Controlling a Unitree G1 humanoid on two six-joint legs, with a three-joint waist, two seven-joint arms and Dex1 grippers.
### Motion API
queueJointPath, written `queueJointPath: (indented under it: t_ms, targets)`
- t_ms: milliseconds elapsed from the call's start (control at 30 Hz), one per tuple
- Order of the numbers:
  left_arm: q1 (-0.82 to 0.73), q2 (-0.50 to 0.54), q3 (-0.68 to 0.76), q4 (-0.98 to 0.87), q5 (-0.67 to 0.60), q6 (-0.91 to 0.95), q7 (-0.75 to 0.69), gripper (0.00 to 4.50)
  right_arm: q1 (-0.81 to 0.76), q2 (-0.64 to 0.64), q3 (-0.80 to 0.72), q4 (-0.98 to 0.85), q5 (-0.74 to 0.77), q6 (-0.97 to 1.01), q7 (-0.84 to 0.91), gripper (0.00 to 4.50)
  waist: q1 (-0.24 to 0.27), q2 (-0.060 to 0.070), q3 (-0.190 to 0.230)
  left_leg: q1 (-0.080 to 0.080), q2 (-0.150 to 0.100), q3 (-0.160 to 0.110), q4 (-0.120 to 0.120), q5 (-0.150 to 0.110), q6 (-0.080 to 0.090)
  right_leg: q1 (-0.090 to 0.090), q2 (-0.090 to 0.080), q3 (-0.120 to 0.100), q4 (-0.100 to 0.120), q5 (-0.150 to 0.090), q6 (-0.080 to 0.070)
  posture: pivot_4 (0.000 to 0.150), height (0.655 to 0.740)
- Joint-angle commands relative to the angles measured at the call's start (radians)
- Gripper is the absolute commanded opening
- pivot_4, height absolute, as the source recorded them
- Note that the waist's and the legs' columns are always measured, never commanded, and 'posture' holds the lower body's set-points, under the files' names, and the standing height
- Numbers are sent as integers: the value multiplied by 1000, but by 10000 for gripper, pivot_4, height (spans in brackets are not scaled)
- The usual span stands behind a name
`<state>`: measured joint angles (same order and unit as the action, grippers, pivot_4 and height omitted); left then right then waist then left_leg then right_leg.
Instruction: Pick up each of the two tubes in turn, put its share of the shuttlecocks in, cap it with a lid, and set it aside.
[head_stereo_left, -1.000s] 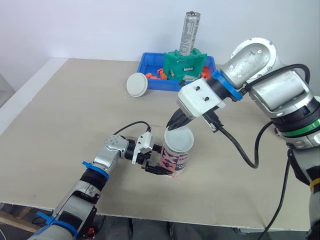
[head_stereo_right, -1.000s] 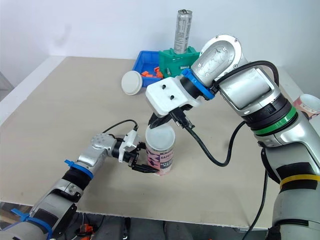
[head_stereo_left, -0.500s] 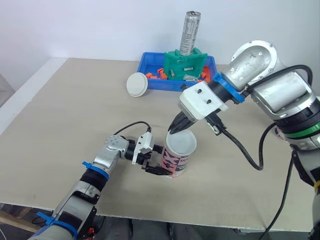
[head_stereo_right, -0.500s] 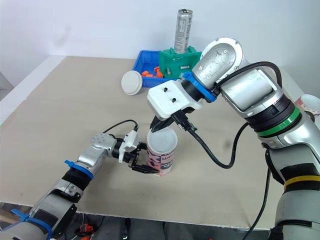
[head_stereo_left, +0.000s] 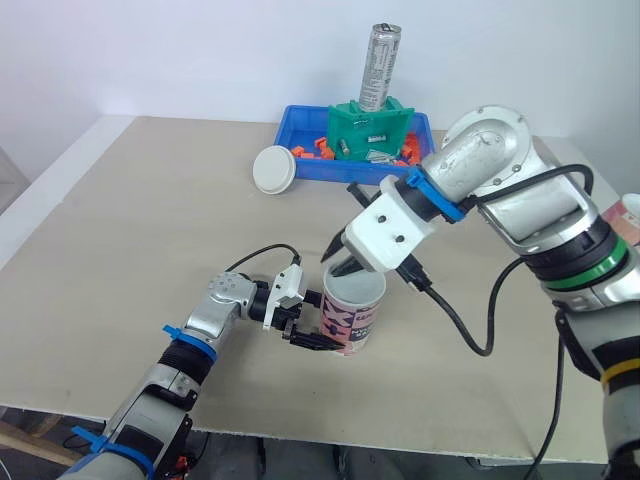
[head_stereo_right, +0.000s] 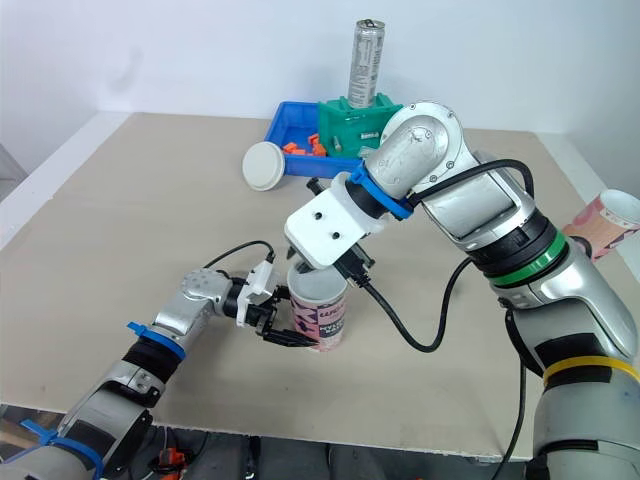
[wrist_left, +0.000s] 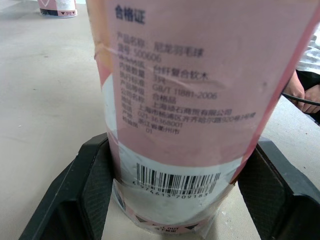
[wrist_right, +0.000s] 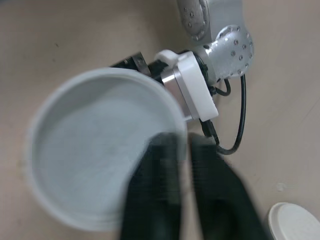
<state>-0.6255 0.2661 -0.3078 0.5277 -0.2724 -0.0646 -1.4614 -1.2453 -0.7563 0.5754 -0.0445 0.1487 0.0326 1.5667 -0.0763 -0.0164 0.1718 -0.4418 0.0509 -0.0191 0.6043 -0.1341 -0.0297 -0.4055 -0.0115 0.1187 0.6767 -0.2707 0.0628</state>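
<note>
A pink and white tube (head_stereo_left: 352, 318) stands upright on the table's near middle. My left gripper (head_stereo_left: 312, 330) is shut on its lower part, one black finger (wrist_left: 92, 187) on each side. A white lid (wrist_right: 100, 155) lies over the tube's mouth. My right gripper (head_stereo_left: 343, 264) is slightly open at that lid's rim, coming down from above. I cannot tell whether the lid is pressed fully home. A second pink tube (head_stereo_right: 604, 222) stands open at the table's right edge. A second white lid (head_stereo_left: 273, 168) lies in front of the blue bin.
A blue bin (head_stereo_left: 300, 160) at the back holds orange parts and a green fixture (head_stereo_left: 368, 130) with a tall metal can (head_stereo_left: 379, 66). The beige table (head_stereo_left: 130, 230) is bare on the left. My right arm's black cable (head_stereo_left: 470, 335) hangs low beside the tube.
My right gripper has opened slightly at the lid, which already lay on the tube's mouth. The left gripper and tube have stayed put.
</note>
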Motion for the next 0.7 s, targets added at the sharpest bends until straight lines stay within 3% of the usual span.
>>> queueJointPath:
  t_ms: [33, 100, 233, 367, 533, 667, 700]
  targets:
    - [28, 30, -12, 40, 60, 26, 27, 33963, -2, 18, -28, -2, -26, 19, 22, 27820, 0, 0, 0, 0, 0, 0, 0, 0, 0, 0, 0, 0, 0, 0, 0, 1500, 7400]
    - [27, 31, -12, 41, 60, 25, 26, 33963, -7, 31, -47, 2, -25, 42, 26, 36548, 0, 0, 0, 0, 0, 0, 0, 0, 0, 0, 0, 0, 0, 0, 0, 1500, 7400]
    - [25, 31, -12, 42, 60, 25, 24, 33963, -88, 69, -121, 88, 5, 116, 16, 36548, 0, 0, 0, 0, 0, 0, 0, 0, 0, 0, 0, 0, 0, 0, -1, 1500, 7400]
    - [22, 30, -12, 42, 60, 26, 23, 33963, -131, -24, -130, 74, 160, 183, 48, 36548, 3, 0, 1, -1, 0, 0, -1, 0, 0, 0, 0, 0, 1, 1, -1, 1500, 7400]
    - [19, 30, -12, 45, 60, 25, 22, 33963, -110, -141, -47, 11, 257, 166, 48, 20811, 1, -1, 0, -1, 0, 1, -3, 0, 0, 1, -2, -1, -1, -2, -1, 1500, 7400]
    - [15, 29, -10, 49, 60, 25, 20, 33963, -102, -173, -14, -6, 280, 151, 48, 1992, 0, -1, 1, -1, 0, 0, -3, 0, 0, -1, -1, -1, -1, -1, -1, 1500, 7400]
    - [14, 29, -9, 51, 60, 24, 21, 33963, -100, -186, 0, -15, 286, 143, 48, 885, 0, -1, 1, -1, 0, 0, -3, 0, 0, -1, -1, -1, -1, -1, -1, 1500, 7400]
